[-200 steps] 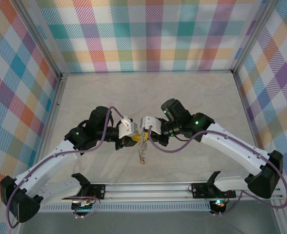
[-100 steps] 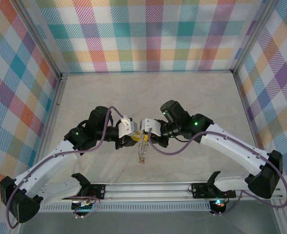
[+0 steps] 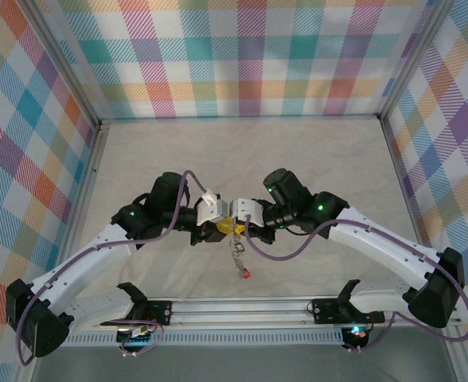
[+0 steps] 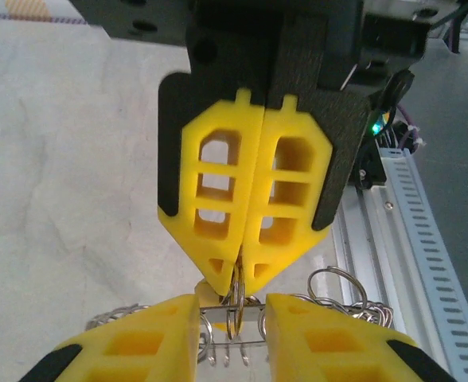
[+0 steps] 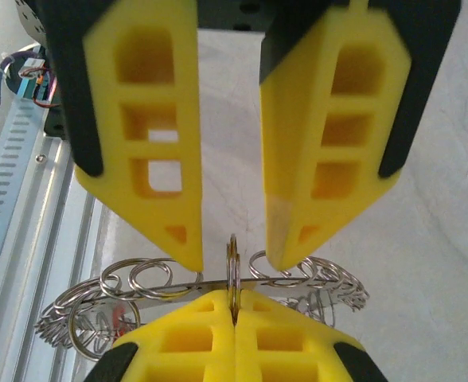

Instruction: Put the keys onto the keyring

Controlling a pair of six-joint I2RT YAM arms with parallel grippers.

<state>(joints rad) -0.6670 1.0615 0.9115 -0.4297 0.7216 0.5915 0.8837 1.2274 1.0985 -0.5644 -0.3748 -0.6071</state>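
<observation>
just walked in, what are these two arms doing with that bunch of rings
The two arms are tip to tip over the middle of the table. The right end effector is shut on a thin upright loop of the keyring, whose other rings and a red tag trail toward the near edge. The left end effector is open, its fingers on either side of that same loop without gripping it. No key is visibly being threaded on yet.

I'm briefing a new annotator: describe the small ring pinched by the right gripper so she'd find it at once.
At the centre of the table, the grippers meet tip to tip. The right gripper is shut on a small ring between the left gripper's open fingers. It alone is gripped; the other rings hang loose, fanned on either side.
</observation>
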